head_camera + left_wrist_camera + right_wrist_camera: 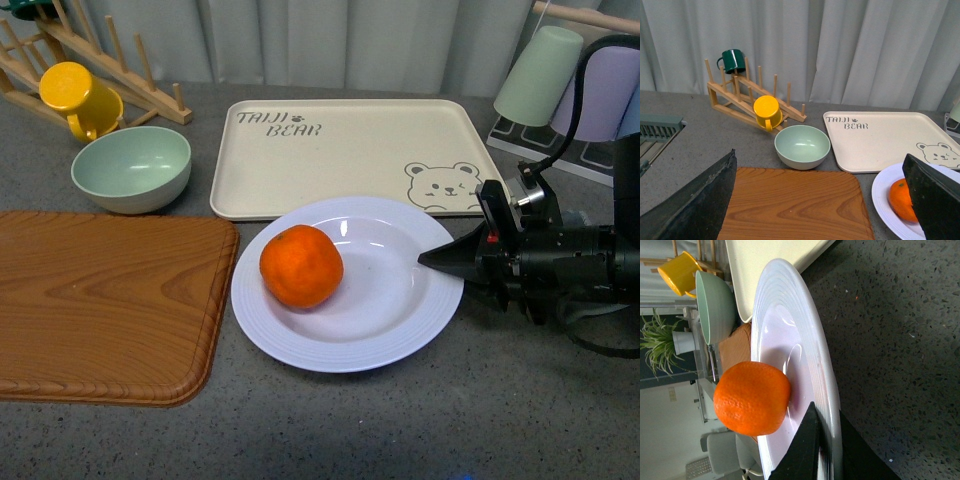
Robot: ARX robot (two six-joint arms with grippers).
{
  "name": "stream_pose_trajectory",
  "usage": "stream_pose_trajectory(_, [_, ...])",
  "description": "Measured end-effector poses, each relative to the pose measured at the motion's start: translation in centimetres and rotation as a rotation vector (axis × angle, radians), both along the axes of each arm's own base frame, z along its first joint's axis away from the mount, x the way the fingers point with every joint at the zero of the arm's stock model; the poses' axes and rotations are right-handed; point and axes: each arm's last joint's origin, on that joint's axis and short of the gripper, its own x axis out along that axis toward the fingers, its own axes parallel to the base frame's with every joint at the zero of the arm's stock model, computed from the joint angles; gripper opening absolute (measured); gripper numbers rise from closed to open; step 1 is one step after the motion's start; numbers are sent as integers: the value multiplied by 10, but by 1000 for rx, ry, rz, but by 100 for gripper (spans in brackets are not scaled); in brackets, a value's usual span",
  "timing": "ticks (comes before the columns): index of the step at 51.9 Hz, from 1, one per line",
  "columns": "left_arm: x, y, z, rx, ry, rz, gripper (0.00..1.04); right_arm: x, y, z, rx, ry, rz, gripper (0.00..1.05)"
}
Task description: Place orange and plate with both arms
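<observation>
Right gripper (pixel 432 258) pinching plate (pixel 392 305) rim, orange (pixel 301 266) inside, left gripper (pixel 819 156) wide open, empty

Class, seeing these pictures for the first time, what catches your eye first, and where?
The bright orange stands out first, sitting left of centre on the pale plate in the middle of the counter. Next, the black right end effector pinches the plate's right rim.
</observation>
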Motion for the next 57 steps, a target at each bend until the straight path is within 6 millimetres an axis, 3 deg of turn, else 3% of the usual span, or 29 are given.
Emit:
stream_pose_trajectory(23, [0, 0, 0, 0, 0, 0, 98, -3, -1, 6, 90, -53, 2, 1])
stream_pose_trajectory(34, [0, 0, 0, 0, 0, 0, 98, 3, -2, 21, 154, -119, -17, 1])
stream_pose_trajectory(45, [0, 0, 0, 0, 0, 0, 98, 37, 0, 41, 230, -203, -54, 1])
stream_pose_trajectory(57, [0, 0, 0, 0, 0, 0, 98, 77, 4, 29, 244, -190, -91, 1])
